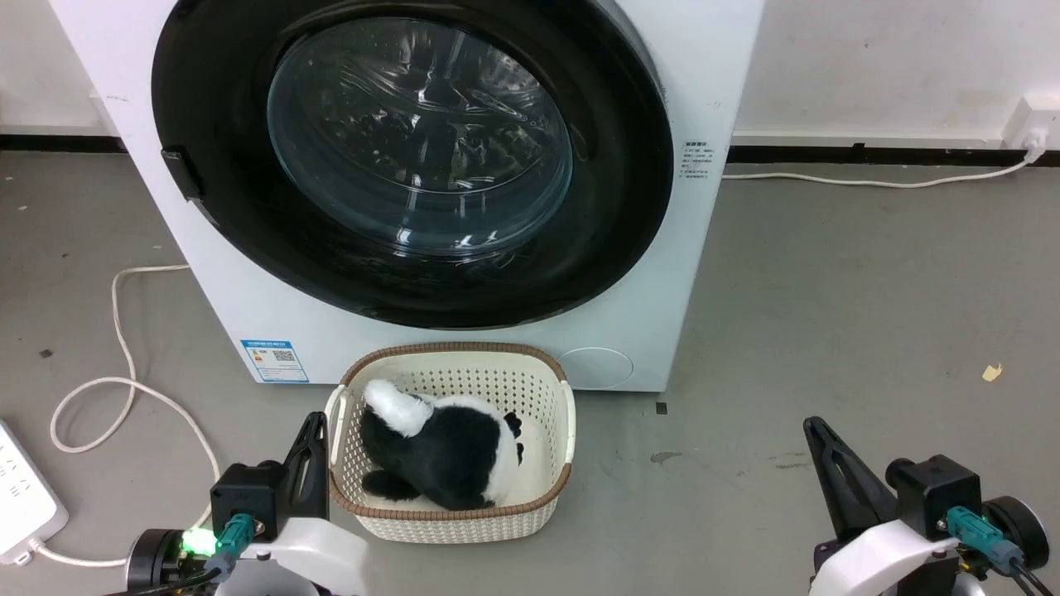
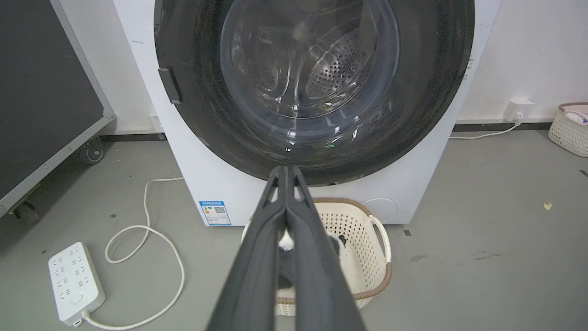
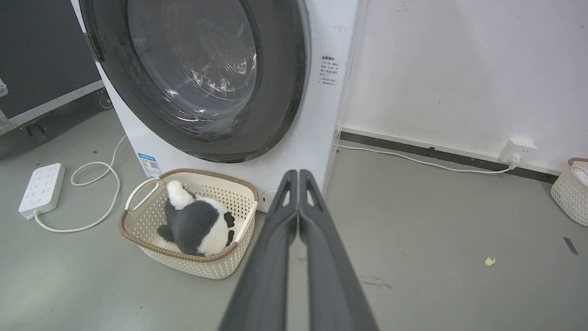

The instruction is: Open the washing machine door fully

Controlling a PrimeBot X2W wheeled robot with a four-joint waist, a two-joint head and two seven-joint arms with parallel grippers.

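Note:
The white washing machine (image 1: 464,339) stands ahead on the grey floor, its washing machine door (image 1: 414,157) a big glossy black disc with a clear glass bowl, lying flush against the front. A small dark handle (image 1: 182,174) sits on the door's left edge. The door (image 2: 312,82) fills the top of the left wrist view and shows at the upper left of the right wrist view (image 3: 197,73). My left gripper (image 1: 315,422) rests shut at the lower left beside the basket, my right gripper (image 1: 813,426) shut at the lower right. Both (image 2: 285,169) (image 3: 297,172) hold nothing.
A cream basket (image 1: 451,513) with a black-and-white plush toy (image 1: 439,447) sits on the floor right before the machine. A white power strip (image 2: 76,282) and looped cable (image 1: 116,364) lie left. A dark wheeled panel (image 2: 41,92) stands far left; another basket (image 3: 569,193) far right.

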